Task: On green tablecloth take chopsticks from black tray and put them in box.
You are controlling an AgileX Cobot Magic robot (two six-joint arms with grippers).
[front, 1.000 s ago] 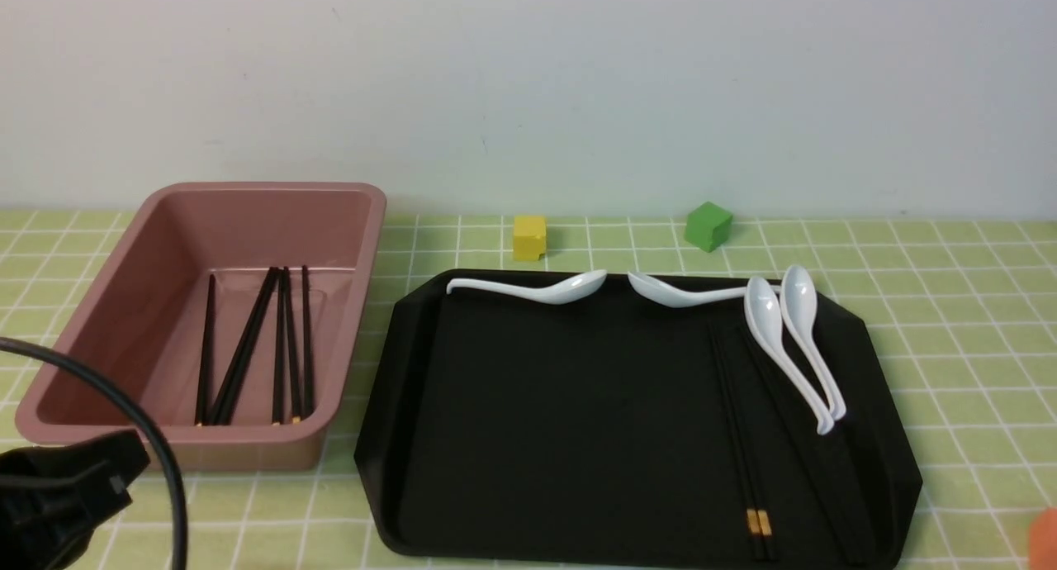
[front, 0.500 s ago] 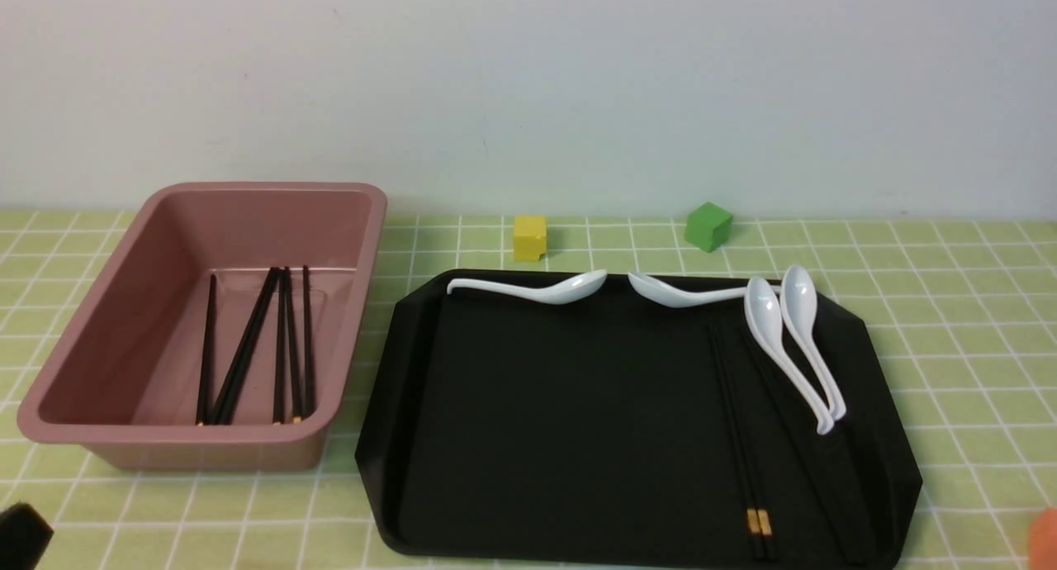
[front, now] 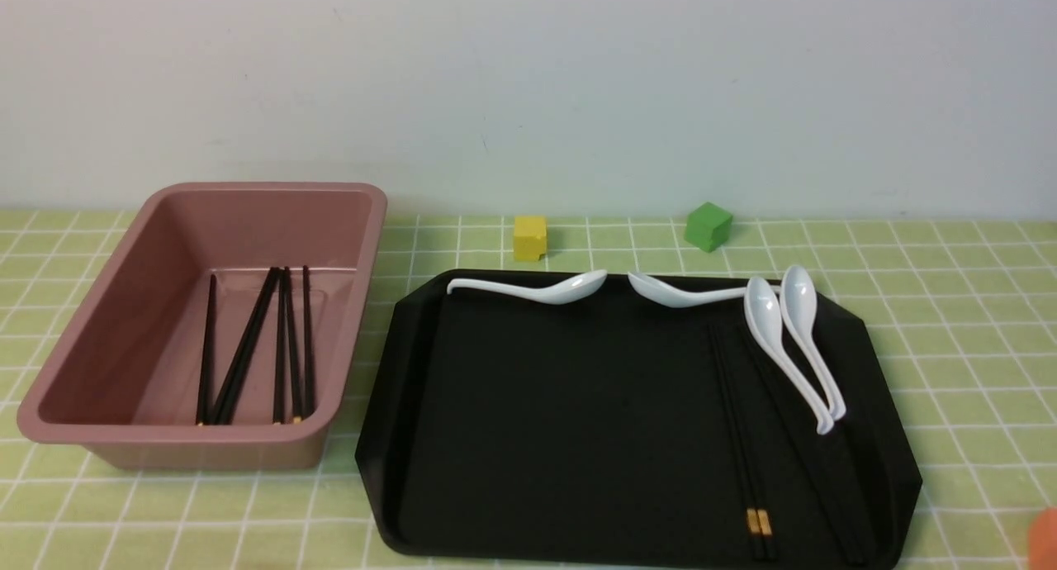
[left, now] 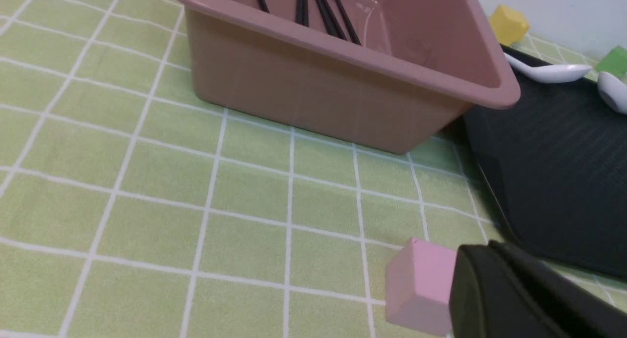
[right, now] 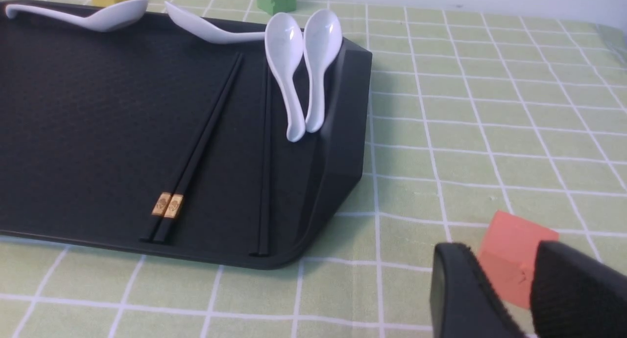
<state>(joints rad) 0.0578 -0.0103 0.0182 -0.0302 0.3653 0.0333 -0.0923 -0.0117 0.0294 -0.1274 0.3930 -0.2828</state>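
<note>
Black chopsticks (right: 198, 144) remain to be moved: a gold-banded pair and another slim dark length, perhaps more than one stick, on the black tray (right: 98, 132), forward and inward of the right jaws. Those jaws stand parted and empty, the red cube (right: 509, 259) just beyond their tips. The left jaws look closed together on nothing, near the pink cube (left: 423, 286); ahead of them, the box (left: 318, 78) already holds several sticks. Low, thin sticks against black plastic could be pinched by one only, or missed, if the right jaws come down skewed or too high. The white spoons (right: 286, 73) crowd the dark length's far end, so a careless lift might drag one.
</note>
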